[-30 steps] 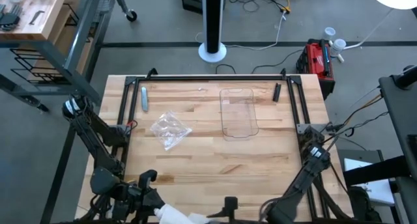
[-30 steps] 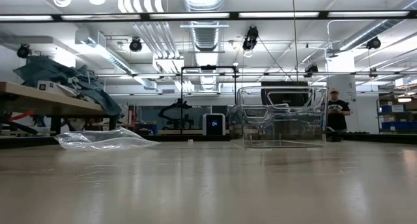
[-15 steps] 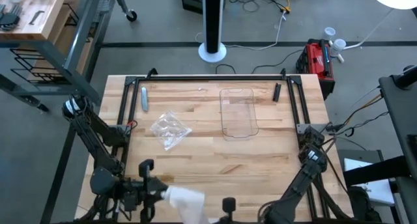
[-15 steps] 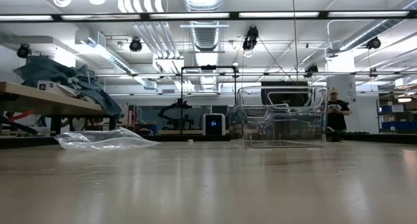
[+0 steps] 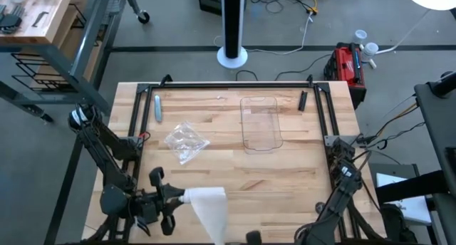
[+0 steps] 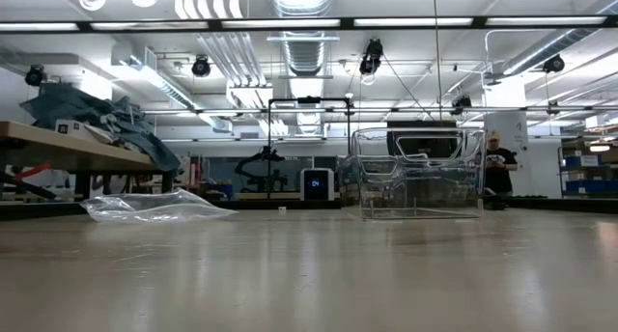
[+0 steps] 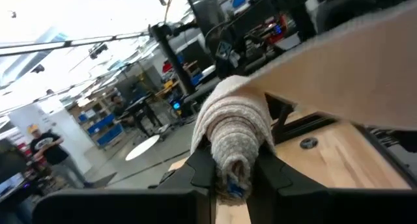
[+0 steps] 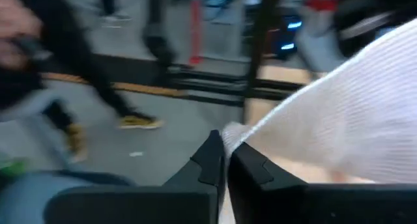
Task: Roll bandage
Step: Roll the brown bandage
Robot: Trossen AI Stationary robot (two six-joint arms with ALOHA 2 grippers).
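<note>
High view: at the table's near left corner, our left gripper (image 5: 173,199) clamps the rolled-up part of the soft white gauze bandage (image 5: 208,209), which fans out toward the near edge. In the right wrist view our right gripper (image 8: 225,160) pinches the strip's other end. We judge rolling is well under way: next, the strip wants holding taut and the roll turning over itself. Farther off lie the crinkled clear plastic wrapper (image 5: 186,142) and, rightward, the clear rectangular tray (image 5: 261,124).
</note>
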